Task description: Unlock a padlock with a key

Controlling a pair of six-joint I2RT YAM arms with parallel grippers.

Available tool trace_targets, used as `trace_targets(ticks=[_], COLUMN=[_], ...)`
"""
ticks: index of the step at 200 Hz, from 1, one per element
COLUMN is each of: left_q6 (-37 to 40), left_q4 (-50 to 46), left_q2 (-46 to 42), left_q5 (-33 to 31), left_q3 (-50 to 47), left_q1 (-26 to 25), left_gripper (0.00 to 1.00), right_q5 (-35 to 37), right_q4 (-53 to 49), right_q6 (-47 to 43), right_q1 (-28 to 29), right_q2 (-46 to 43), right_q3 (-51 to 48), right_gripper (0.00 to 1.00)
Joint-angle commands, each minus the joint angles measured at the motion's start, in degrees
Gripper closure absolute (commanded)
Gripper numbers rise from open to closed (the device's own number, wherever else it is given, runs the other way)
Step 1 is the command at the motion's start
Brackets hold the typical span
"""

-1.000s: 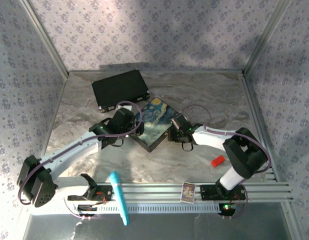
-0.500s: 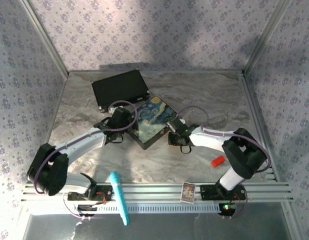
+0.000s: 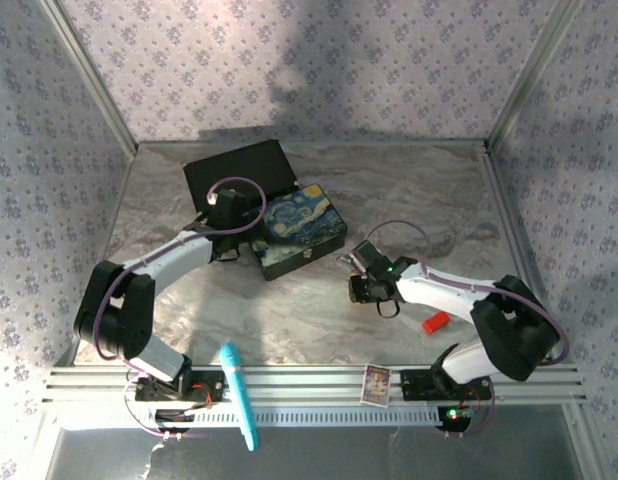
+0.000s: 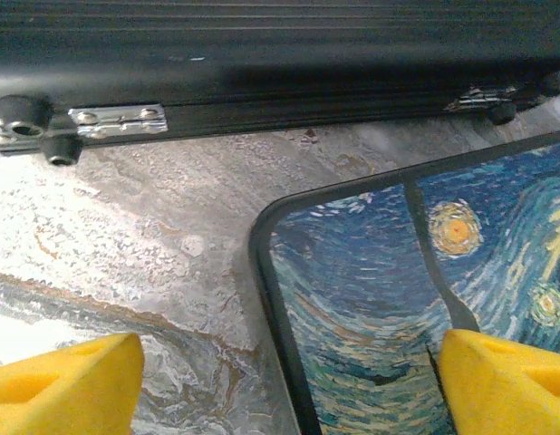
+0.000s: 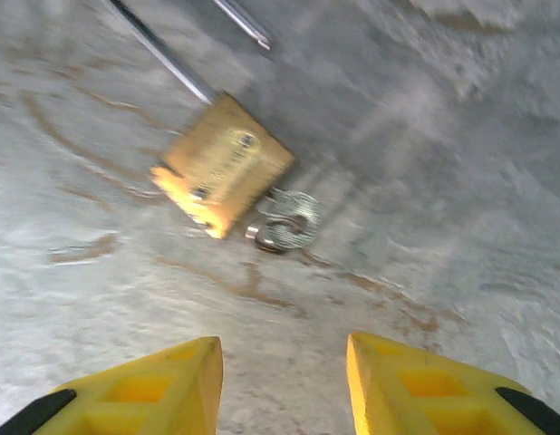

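Two small metal parts: padlock (image 5: pixel 224 165) lies flat on the marble tabletop (image 5: pixel 443 136), key (image 5: pixel 286 231) touching its bottom edge, maybe in the keyway. Both look light, stiff and slick, likely to skid if nudged. Pinch the key's flat bow. Right fingers (image 5: pixel 144 390) spread, empty, just short. Left fingers (image 4: pixel 62 381) spread over the painted box (image 4: pixel 398 272) corner. Wallpapered walls (image 3: pixel 309 70) box the tabletop in.

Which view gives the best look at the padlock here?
Right wrist: the padlock lies large on the table, brass body clear, shackle partly cropped, the key at its end. Top external gives at most a pale speck by the right gripper. Left wrist faces the painted box instead.
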Motion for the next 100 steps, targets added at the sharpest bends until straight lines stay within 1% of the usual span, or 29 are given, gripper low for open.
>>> trace_targets(ticks=[1,9,25,36,51,62,71,84,93,100], left_q6=[3.0,3.8,6.7,8.4,10.7,11.6,13.1,15.0,17.5,20.8], left_q4=[-2.6,-3.3,-5.2,-5.9,-5.0,-3.4,-2.1,-1.0,0.6,2.5], left_q2=[-3.1,-4.3,-7.3,-10.6,-16.1,-19.7,-22.2,-24.8,-26.0,-26.8], left_q5=[0.5,0.4,-0.1,-1.9,-6.0,-11.4,-15.4,-20.3,-22.0,-25.1], left_q3=[2.3,3.0,4.2,3.8,1.0,-1.9,-4.4,-7.6,-10.1,-12.2], left_q1=[0.3,0.4,0.6,0.6,0.6,0.7,1.0,2.0,2.7,3.2], left_gripper=[0.04,0.0,0.0,0.0,0.0,0.0,0.0,0.0,0.0,0.0], right_q5=[-2.0,-0.6,4.6,9.3,14.8,16.6,16.1,11.7,10.2,10.3], right_q4=[5.3,5.8,4.8,3.1,3.8,6.3,8.9,12.2,15.1,17.1], right_q6=[-3.9,-4.8,-7.9,-9.8,-11.8,-13.7,-14.6,-15.3,-16.0,-16.9], right_q1=[-0.5,-0.8,-1.4,-2.5,-5.5,-9.4,-13.3,-20.7,-25.6,-29.4], right_q2=[-5.7,-8.0,-12.6,-15.4,-18.4,-20.2,-21.3,-22.5,-22.8,-22.6], right_q3=[-0.3,-0.1,0.3,0.7,-0.7,-2.5,-4.0,-5.2,-6.1,-7.0], right_gripper=[0.51,0.4,0.17,0.02,0.01,0.01,0.01,0.01,0.01,0.01])
